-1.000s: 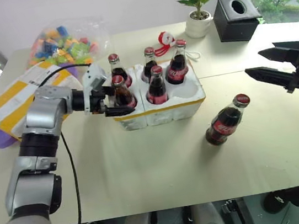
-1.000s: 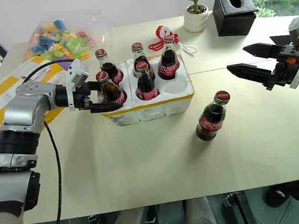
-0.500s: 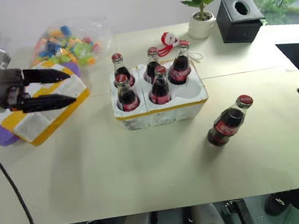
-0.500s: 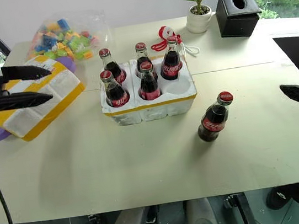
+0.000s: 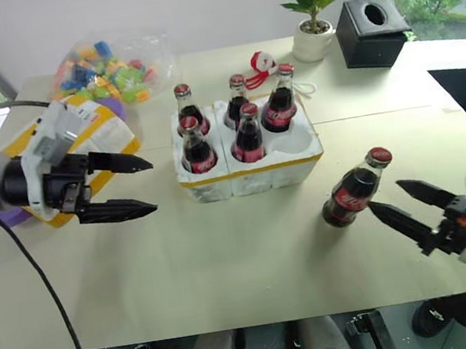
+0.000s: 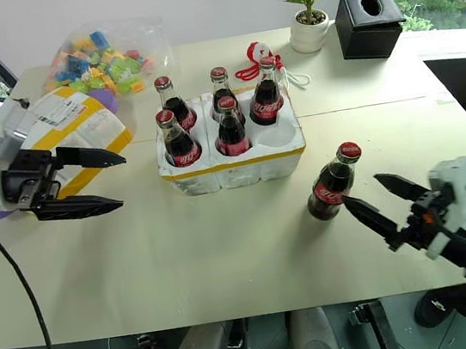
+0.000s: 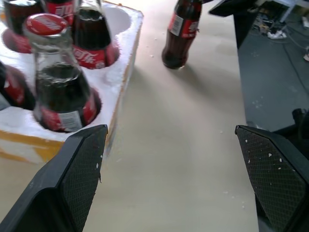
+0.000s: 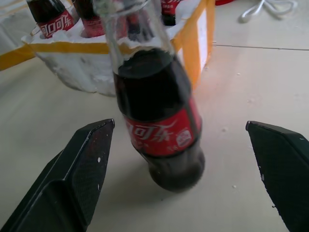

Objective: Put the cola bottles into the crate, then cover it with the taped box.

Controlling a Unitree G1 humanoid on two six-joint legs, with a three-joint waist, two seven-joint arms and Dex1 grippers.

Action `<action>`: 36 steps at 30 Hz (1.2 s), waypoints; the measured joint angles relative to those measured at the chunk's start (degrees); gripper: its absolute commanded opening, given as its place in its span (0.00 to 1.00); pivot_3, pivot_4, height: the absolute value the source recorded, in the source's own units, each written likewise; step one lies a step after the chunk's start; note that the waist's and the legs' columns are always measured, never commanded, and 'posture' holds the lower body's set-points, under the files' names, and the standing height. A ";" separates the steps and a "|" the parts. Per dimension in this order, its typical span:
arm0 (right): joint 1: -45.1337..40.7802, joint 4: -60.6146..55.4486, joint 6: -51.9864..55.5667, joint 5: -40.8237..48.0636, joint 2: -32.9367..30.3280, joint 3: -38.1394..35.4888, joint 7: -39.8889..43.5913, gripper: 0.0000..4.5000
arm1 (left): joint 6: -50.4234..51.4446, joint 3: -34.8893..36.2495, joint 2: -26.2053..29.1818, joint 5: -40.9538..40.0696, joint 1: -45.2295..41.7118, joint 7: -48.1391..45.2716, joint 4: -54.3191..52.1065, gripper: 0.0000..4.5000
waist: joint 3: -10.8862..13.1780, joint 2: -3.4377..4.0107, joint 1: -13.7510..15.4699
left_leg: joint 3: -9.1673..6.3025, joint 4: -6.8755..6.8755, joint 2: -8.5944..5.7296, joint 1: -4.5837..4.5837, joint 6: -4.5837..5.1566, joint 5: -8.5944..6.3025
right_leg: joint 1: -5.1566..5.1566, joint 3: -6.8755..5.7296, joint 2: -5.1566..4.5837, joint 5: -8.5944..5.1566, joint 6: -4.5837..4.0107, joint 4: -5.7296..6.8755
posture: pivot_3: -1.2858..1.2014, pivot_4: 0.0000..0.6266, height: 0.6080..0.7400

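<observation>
Near the worktop's left edge the taped box [image 5: 73, 149] is seen lying flat. The left gripper [image 5: 131, 187] is held in front of it, spread wide and empty. At the worktop's middle the crate [image 5: 249, 168] is loaded with five cola bottles [image 5: 246, 134]; its front right well is left unfilled. A sixth bottle [image 5: 355, 189] is found standing toward the front right corner, with the right gripper [image 5: 404, 202] spread wide just beside it, nothing grasped.

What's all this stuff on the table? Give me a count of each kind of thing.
Cola bottles: 6, five in the crate, one standing outside
Foam crate: 1
Taped box: 1
Bag of colourful blocks: 1
Potted plant: 1
Black tissue box: 1
Total: 11
</observation>
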 measured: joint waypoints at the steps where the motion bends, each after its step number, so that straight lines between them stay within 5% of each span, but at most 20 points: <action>1: -0.26 0.01 -0.60 -0.43 0.00 1.43 -0.36 1.00 | 0.00 -0.22 -0.10 -0.11 -0.18 0.22 -0.14 0.98 | 0.00 0.00 -0.04 | 0.00 0.00 0.00 0.00 0.00 0.01 | -0.01 0.00 0.00 0.00 0.00 0.01 | 0.52 0.24 0.94; 12: -6.12 5.98 -4.75 -4.02 -0.07 12.20 -3.50 1.00 | -0.30 -1.50 -0.92 -0.77 -1.23 2.56 -1.21 0.98 | 0.00 0.00 -0.04 | -0.01 -0.01 0.01 0.00 0.02 0.04 | -0.03 0.00 0.05 0.00 0.01 0.02 | 0.52 0.24 0.94; 17: -9.41 9.54 -6.86 -5.93 1.14 14.82 -5.16 0.64 | -0.30 -1.51 -0.92 -1.02 -1.24 3.39 -1.38 1.00 | 0.01 0.00 -0.07 | -0.02 -0.01 0.01 0.00 0.01 0.04 | -0.04 0.00 0.07 0.02 0.02 0.03 | 0.52 0.24 0.94; 24: -10.89 8.22 -3.28 3.00 -3.30 11.89 -4.53 0.63 | -0.30 -1.51 -0.95 -1.38 -1.25 4.62 -1.71 1.00 | 0.06 0.07 -0.06 | -0.02 -0.04 0.01 -0.02 -0.01 0.04 | -0.09 0.01 0.07 0.04 0.06 0.04 | 0.52 0.24 0.94; 30: -28.98 11.99 -0.36 17.84 -14.10 4.98 -5.94 0.63 | -0.73 -1.50 -1.66 -1.37 -1.48 6.08 -1.62 1.00 | 0.12 0.05 -0.26 | 0.01 -0.04 0.09 -0.02 -0.01 0.04 | -0.10 0.01 0.09 0.02 0.03 0.02 | 0.52 0.24 0.94; 36: -43.50 21.47 -0.38 13.48 -14.81 15.08 -7.44 0.63 | -1.63 -1.46 -2.41 -1.26 -1.68 7.49 -0.82 1.00 | 0.13 0.02 -0.12 | 0.02 -0.09 0.08 -0.10 -0.02 0.04 | -0.17 0.01 0.08 0.05 0.05 0.01 | 0.52 0.24 0.94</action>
